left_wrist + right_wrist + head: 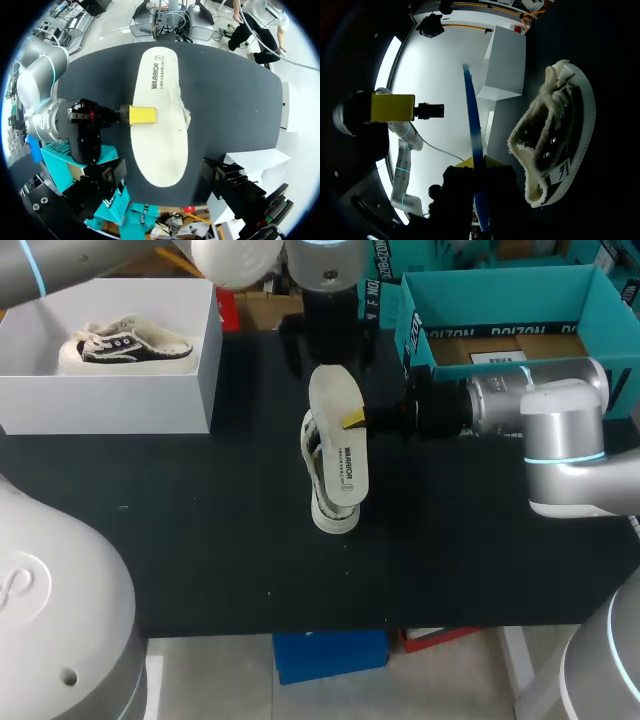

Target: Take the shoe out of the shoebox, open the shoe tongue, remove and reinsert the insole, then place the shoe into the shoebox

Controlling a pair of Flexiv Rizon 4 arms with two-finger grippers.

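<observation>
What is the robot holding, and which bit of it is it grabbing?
The right hand is pinching the white flat foam insole by one long side edge, about halfway between heel and toe.

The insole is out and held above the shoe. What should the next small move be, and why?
Probably the right claw should lower the insole and angle one end toward the opening of the shoe. The claw is shut on the insole's edge, holding it clear above the shoe, which stands upright below it.
</observation>
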